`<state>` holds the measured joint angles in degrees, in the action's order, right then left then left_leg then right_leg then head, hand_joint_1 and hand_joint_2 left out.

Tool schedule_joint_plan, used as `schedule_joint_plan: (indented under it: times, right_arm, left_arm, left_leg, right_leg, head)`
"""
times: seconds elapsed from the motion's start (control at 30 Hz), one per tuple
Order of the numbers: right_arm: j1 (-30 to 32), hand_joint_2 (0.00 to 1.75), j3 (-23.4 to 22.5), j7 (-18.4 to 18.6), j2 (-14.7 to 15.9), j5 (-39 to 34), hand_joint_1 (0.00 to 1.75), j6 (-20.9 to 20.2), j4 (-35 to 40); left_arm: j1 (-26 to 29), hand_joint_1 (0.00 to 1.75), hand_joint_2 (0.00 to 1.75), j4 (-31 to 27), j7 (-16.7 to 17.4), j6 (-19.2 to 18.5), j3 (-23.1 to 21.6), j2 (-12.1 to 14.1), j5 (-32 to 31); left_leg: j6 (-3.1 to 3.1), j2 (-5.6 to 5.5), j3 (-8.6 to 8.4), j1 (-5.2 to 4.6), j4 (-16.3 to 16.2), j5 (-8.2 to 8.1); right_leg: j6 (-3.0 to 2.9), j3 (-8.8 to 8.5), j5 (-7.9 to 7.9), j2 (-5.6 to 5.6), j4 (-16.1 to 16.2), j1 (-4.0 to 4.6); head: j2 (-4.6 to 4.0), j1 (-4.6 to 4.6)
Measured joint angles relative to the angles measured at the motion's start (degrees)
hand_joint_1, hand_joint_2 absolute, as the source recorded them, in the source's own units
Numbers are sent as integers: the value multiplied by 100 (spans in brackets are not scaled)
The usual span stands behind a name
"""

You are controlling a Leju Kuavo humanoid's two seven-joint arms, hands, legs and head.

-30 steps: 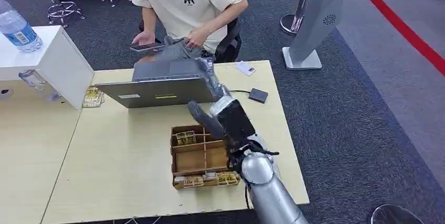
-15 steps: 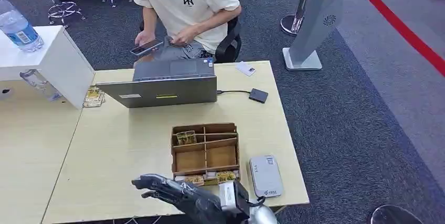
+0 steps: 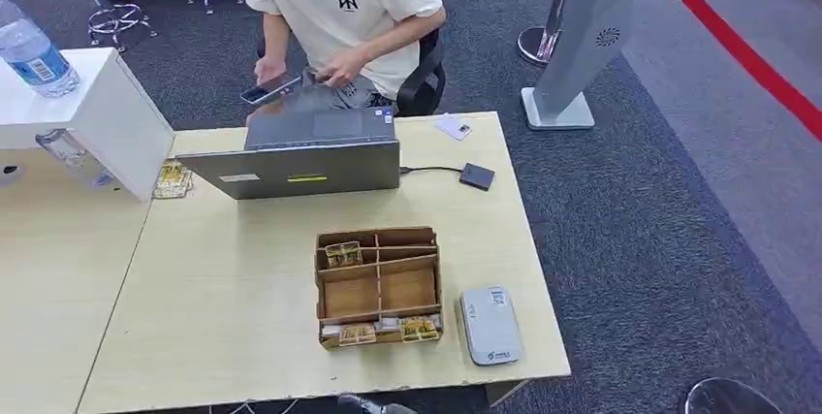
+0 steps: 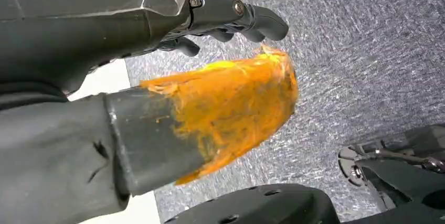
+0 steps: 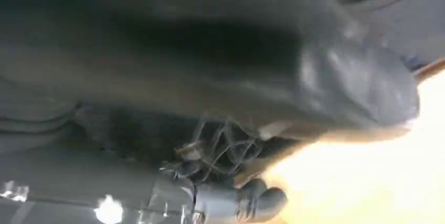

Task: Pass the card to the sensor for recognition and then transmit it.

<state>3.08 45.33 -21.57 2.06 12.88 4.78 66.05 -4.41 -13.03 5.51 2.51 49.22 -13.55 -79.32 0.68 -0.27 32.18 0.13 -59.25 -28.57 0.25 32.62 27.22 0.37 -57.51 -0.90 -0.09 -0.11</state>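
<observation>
A wooden divided box [image 3: 378,286] stands on the table's near right part, with gold-patterned cards [image 3: 342,254] in a far slot and more cards [image 3: 380,332] along its near row. The grey sensor [image 3: 490,325] lies flat just right of the box. A dark tip of my right hand [image 3: 373,403] shows below the table's front edge. In the blurred right wrist view, my right hand [image 5: 246,129] has its thick thumb apart from the dark fingers [image 5: 252,201] and holds nothing. My left hand [image 4: 231,51] hangs over the carpet, holding nothing, its fingers [image 4: 236,14] apart from the orange-stained thumb.
A grey laptop [image 3: 305,157] stands behind the box, cabled to a small black device [image 3: 476,176]. A white card [image 3: 453,127] lies at the far right corner. A seated person [image 3: 339,7] holds a phone. A white box [image 3: 97,113] carries a water bottle [image 3: 34,50].
My right arm has dropped from above the wooden box to below the table's front edge, uncovering the sensor. The person has tilted the phone a little.
</observation>
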Motion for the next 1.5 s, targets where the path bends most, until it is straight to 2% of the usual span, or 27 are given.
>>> schedule_joint_plan:
  times: [0.07, 0.27, 0.53, 0.7, 0.73, 0.77, 0.8, 0.87, 0.9, 0.93, 0.97, 1.0, 1.03, 1.07, 1.1, 1.13, 1.17, 1.2, 1.23, 1.27, 1.3, 1.33, 1.37, 1.4, 1.43, 1.47, 1.5]
  right_arm:
    - [10, 0, 85, 100, 33, 188, 0, 529, -179]
    - [-82, 0, 173, 83, 90, 806, 0, 1621, -807]
    - [-326, 0, 236, -16, 107, 1034, 0, 2069, -1489]
    - [-623, 0, 231, -516, 46, 1023, 0, 2239, -2315]
    - [-680, 0, 225, -573, 16, 1020, 0, 2239, -2455]
    - [-735, 0, 216, -590, -18, 1014, 0, 2235, -2577]
    - [-780, 0, 212, -590, -46, 1007, 0, 2228, -2666]
    - [-894, 0, 179, -628, -96, 970, 0, 2169, -2892]
    - [-979, 0, 118, -706, -134, 920, 0, 2055, -3023]
    - [-1079, 0, 39, -770, -155, 828, 0, 1786, -3099]
    - [-1172, 0, -64, -846, -164, 582, 0, 1357, -3123]
    - [-1271, 0, -219, -945, -164, 160, 0, 658, -3187]
    - [-1338, 0, -388, -1100, -164, -344, 0, -271, -3266]
    - [-1333, 0, -558, -1324, -124, -833, 0, -1497, -3362]
    - [-1162, 0, -739, -1550, 38, -1210, 0, -3432, -3436]
    - [-984, 0, -825, -1644, 154, -1332, 0, -4428, -3392]
    - [-564, 0, -892, -1743, 353, -1536, 0, -5577, -3143]
    - [-280, 0, -912, -1767, 592, -1774, 0, -6315, -2699]
    - [-182, 0, -912, -1773, 682, -1896, 0, -6483, -2455]
    - [-89, 0, -898, -1793, 864, -2086, 0, -6521, -1845]
    - [-18, 0, -844, -1781, 956, -2235, 0, -6336, -1254]
    - [16, 0, -763, -1702, 1043, -2359, 0, -6100, -719]
    - [33, 0, -675, -1483, 1104, -2392, 0, -5739, -280]
    - [37, 0, -594, -1314, 1156, -2405, 0, -5455, 153]
    - [44, 0, -586, -1285, 1183, -2460, 0, -5380, 492]
    - [-11, 0, -584, -1285, 1182, -2505, 0, -5376, 920]
    - [-82, 0, -564, -1206, 1167, -2437, 0, -5338, 1129]
  left_arm:
    - [-1, 0, 0, 0, -7, 17, 50, 0, 22]
    - [3, 0, 0, 0, -55, 57, 144, 2, 98]
    - [2, 0, 0, 0, -72, 59, 225, 9, 98]
    - [1, 0, 0, 0, -101, 59, 249, 31, 98]
    - [-2, 0, 0, 0, -107, 59, 254, 33, 98]
    - [-14, 0, 0, 0, -109, 61, 256, 37, 96]
    - [-23, 0, 0, 0, -111, 61, 256, 39, 96]
    - [-67, 0, 0, 0, -116, 63, 258, 37, 90]
    - [-117, 0, 0, 0, -118, 61, 258, 33, 87]
    - [-188, 0, 0, 0, -116, 59, 258, 33, 68]
    - [-236, 0, 0, 0, -116, 55, 258, 35, 35]
    - [-266, 0, 0, 0, -116, 41, 258, 35, -26]
    - [-272, 0, 0, 0, -120, 11, 256, 39, -79]
    - [-268, 0, 0, 0, -125, -15, 256, 46, -131]
    - [-257, 0, 0, 0, -122, -55, 256, 50, -164]
    - [-250, 0, 0, 0, -122, -61, 253, 50, -184]
    - [-231, 0, 0, 0, -98, -61, 253, 50, -212]
    - [-192, 0, 0, 0, -64, -61, 253, 61, -232]
    - [-169, 0, 0, 0, -55, -66, 253, 63, -249]
    - [-113, 0, 0, 0, -37, -70, 247, 66, -284]
    - [-111, 0, 0, 2, -22, -87, 236, 79, -321]
    - [-110, 0, 0, 2, -22, -98, 221, 77, -339]
    - [-107, 0, 0, 2, -20, -123, 214, 79, -350]
    - [-105, 0, 0, 2, -20, -129, 212, 81, -352]
    - [-94, 0, 0, 2, -22, -133, 212, 94, -354]
    - [-88, 0, 0, 2, -22, -142, 212, 96, -352]
    - [-88, 0, 0, 2, -24, -148, 212, 98, -352]
  left_leg:
    - [0, 1, 0, 0, 0, 0]
    - [0, 2, -12, -1, 0, 0]
    - [2, 2, -61, -1, 2, -9]
    - [-1, 4, -140, 4, 16, -56]
    - [-7, 7, -167, 8, 19, -69]
    - [-17, 13, -203, 17, 34, -129]
    - [-26, 14, -245, 22, 46, -272]
    - [-55, 19, -295, 27, 65, -892]
    - [-159, 21, -275, 42, 86, -1263]
    - [-208, 41, -253, 54, 120, -1567]
    - [-234, 67, -249, 62, 205, -1689]
    - [-244, 92, -250, 65, 323, -1665]
    - [-234, 116, -273, 68, 425, -1592]
    - [-221, 136, -295, 69, 513, -1490]
    - [-217, 142, -298, 70, 603, -1161]
    - [-195, 138, -272, 71, 664, -748]
    - [-115, 130, -241, 72, 788, 220]
    - [109, 110, -180, 48, 815, 716]
    - [122, 114, -190, 37, 755, 315]
    - [-24, 117, -178, 26, 735, 642]
    - [149, 129, -156, -9, 644, 415]
    - [63, 119, -130, -27, 553, 481]
    - [112, 91, -107, -47, 432, 317]
    - [76, 67, -98, -38, 404, 359]
    - [93, 53, -110, -39, 387, 311]
    - [87, 55, -103, -46, 339, 295]
    - [84, 56, -93, -46, 331, 299]
  right_leg:
    - [0, -1, 0, -1, 0, 0]
    - [0, -10, 0, 0, 0, -1]
    - [11, -50, 9, 0, 7, -2]
    - [41, -115, 74, -1, 26, -3]
    - [34, -139, 140, 1, 29, -2]
    - [57, -178, 289, -1, 29, 1]
    - [49, -217, 447, -4, 30, 5]
    - [14, -315, 1031, -10, 57, 9]
    - [-34, -309, 1417, -18, 72, 9]
    - [-88, -295, 1828, -22, 102, 12]
    - [-126, -300, 2234, -24, 152, 13]
    - [-40, -297, 2241, -35, 266, 1]
    - [-136, -313, 2188, -69, 376, 3]
    - [-133, -338, 2204, -76, 448, 6]
    - [-100, -358, 2231, -92, 495, 12]
    - [-112, -356, 2223, -92, 493, 19]
    - [-154, -349, 2179, -87, 429, 36]
    - [-196, -338, 2048, -88, 333, 42]
    - [-219, -311, 1897, -73, 356, 44]
    - [-188, -284, 1357, -21, 392, 28]
    - [-115, -236, 771, -2, 434, -1]
    - [15, -232, 21, 7, 505, -35]
    - [162, -203, -575, 18, 554, -67]
    - [144, -210, -57, -4, 432, -60]
    - [99, -214, -91, -8, 408, -58]
    - [116, -199, -392, 1, 406, -68]
    - [110, -197, -234, -1, 386, -68]
  head:
    - [0, -2]
    - [0, -4]
    - [0, -4]
    - [0, -4]
    - [0, -9]
    - [0, -11]
    - [0, -2]
    - [-2, 0]
    - [-4, -13]
    - [-2, -4]
    - [0, -4]
    - [0, -7]
    - [0, -2]
    - [0, -9]
    - [-2, -13]
    - [-2, -13]
    - [0, -11]
    - [0, 25]
    - [0, 44]
    - [0, 83]
    - [0, 68]
    - [0, 79]
    - [-2, 74]
    - [0, 74]
    - [0, 83]
    - [0, 92]
    - [-2, 70]
